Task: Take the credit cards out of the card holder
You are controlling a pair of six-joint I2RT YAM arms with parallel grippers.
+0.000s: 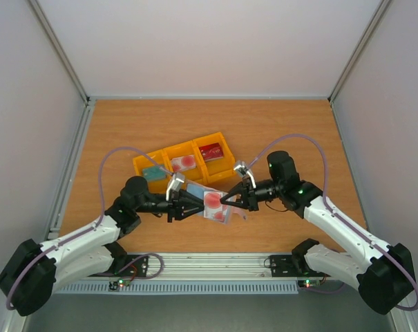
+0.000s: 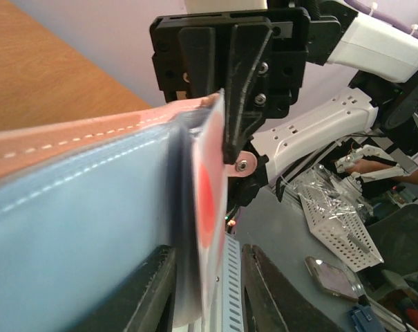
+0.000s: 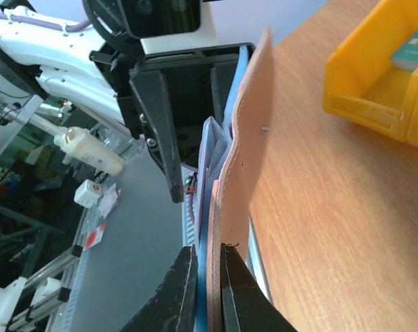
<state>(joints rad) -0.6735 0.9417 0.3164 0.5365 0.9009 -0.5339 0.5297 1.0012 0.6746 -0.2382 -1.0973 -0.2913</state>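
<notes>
1. Two arms meet nose to nose over the near middle of the tabletop (image 1: 126, 124). The card holder (image 1: 197, 189) is held open between them, just in front of the yellow tray (image 1: 138, 164).
2. Right gripper (image 1: 227, 199) first. Its fingers (image 3: 177, 297) are pressed together on one panel of the card holder, with taupe-brown leather on one side of the pinch and pale blue lining on the other. The panel stands on edge in the right wrist view.
3. Over to the left gripper (image 1: 193, 206). Its fingers (image 2: 143, 297) sit a little spread, straddling the blue-grey panel and the edge of the blotched card (image 2: 207, 200), which is whitish-pink with a red patch.
4. One left finger lies against the panel. A sliver of gap shows between the card and the other finger, so there is no firm pinch on that side.
5. From above, the blotched card pokes out of the card holder's pocket, right between the two sets of fingertips, with its red patch facing up.
6. Now the yellow tray, just beyond the action. The teal card (image 1: 153, 173) lies in the left compartment, a second blotched card (image 1: 184, 163) in the middle one, and the dark red card (image 1: 210, 151) in the right one.
7. Neither gripper touches the tray.
</notes>
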